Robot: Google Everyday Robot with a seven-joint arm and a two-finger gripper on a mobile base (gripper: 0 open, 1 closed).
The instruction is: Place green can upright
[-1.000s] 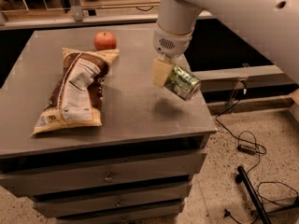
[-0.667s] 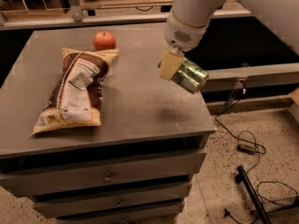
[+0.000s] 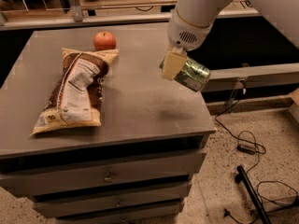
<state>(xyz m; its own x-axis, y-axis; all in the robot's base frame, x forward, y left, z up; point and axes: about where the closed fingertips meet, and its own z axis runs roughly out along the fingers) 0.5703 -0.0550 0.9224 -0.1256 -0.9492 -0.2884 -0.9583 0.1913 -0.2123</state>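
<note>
Metallic green can [image 3: 194,73] (tilted sideways) hangs clamped in the tool [image 3: 179,70], above the table [image 3: 140,104]'s right edge.

Over the last second the hand [image 3: 180,69] moves slightly up and to the right above the worktop [image 3: 140,101], taking the green can [image 3: 194,73] with it. The can, gripped and lying tilted, now sits higher over the worktop's right edge, and most of this shift happens early in the second.
</note>
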